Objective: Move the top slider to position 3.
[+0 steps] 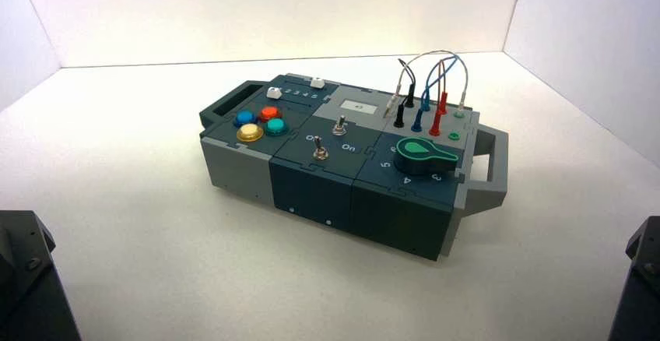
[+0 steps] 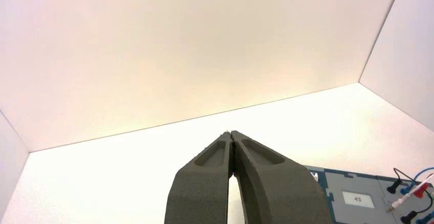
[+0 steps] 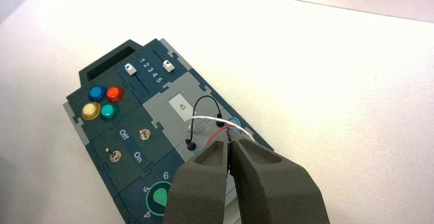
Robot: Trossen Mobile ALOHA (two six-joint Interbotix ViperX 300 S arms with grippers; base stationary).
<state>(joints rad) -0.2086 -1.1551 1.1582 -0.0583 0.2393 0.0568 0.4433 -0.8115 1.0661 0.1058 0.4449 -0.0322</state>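
the box (image 1: 342, 162) sits mid-table, turned. the top slider (image 1: 317, 82) lies at the box's 12 o'clock edge, its white knob beside the digit row (image 3: 151, 70), near digit 5. left gripper (image 2: 233, 138) pressed together, off the box. right gripper (image 3: 230, 138) pressed together, above the wires (image 3: 215, 119).

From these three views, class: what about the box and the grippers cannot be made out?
- Green dial, right wrist view: partly hidden by the right gripper.
- Box, left wrist view: cut off by the edge and the left gripper.
- Both grippers: outside the high view, save the right one's tip.
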